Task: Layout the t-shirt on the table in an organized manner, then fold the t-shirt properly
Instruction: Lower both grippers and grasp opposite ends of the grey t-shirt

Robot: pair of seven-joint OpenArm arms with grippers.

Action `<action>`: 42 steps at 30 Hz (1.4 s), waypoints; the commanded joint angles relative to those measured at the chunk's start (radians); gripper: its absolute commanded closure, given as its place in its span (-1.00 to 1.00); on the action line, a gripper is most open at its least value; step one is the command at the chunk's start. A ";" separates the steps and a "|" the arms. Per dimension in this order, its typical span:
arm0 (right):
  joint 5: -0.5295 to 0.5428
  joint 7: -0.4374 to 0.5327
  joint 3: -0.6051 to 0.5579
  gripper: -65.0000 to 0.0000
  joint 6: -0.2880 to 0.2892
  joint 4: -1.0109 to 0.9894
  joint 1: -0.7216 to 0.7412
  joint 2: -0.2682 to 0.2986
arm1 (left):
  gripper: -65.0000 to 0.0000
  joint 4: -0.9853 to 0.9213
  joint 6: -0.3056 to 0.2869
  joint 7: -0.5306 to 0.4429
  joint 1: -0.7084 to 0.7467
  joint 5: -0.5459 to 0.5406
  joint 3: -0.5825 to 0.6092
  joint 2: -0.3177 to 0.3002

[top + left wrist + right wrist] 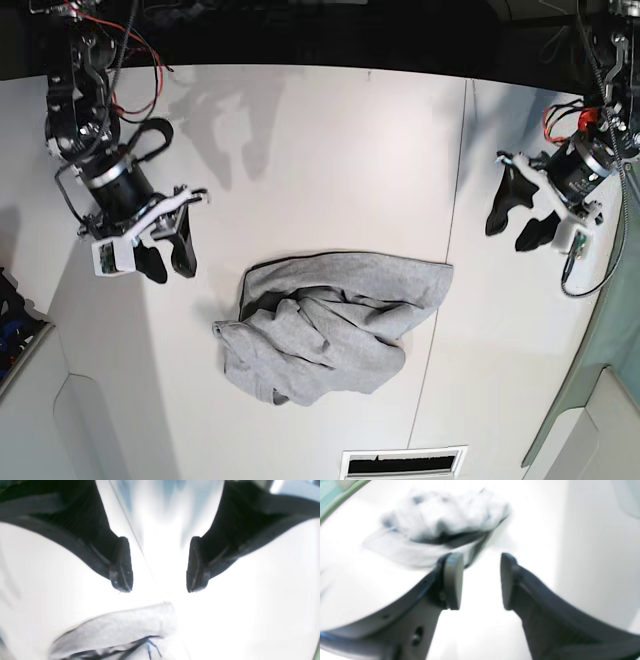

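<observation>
1. The white worktop [330, 150] fills the base view, with a thin dark seam [440, 300] running down its right part; only this view shows the whole surface.
2. The t-shirt [330, 325] lies crumpled in a grey heap near the worktop's middle, its right edge reaching the seam. The right wrist view shows it blurred, a dark fold in it; the left wrist view catches only one hemmed edge [120, 627].
3. The right claw [165, 262] hangs left of the shirt, apart from it, jaws wide and empty.
4. The left claw [520, 222] hangs well right of the seam, jaws wide and empty.
</observation>
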 commanded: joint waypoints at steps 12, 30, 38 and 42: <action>-0.166 0.024 0.003 0.17 -0.045 -0.426 0.435 -0.173 | -0.15 -0.558 0.021 -0.079 -0.481 0.090 0.256 0.089; -0.254 0.118 -0.001 1.00 0.053 -0.762 0.603 -0.199 | 1.00 -0.778 0.141 -0.167 -0.561 0.190 0.255 0.182; -0.263 0.037 0.023 1.00 0.065 -0.556 0.587 -0.157 | 1.00 -0.705 0.125 -0.144 -0.545 0.121 0.249 0.062; -0.218 -0.081 0.047 1.00 0.064 -0.434 0.581 -0.132 | 1.00 -0.602 -0.005 -0.143 -0.513 0.065 0.219 0.002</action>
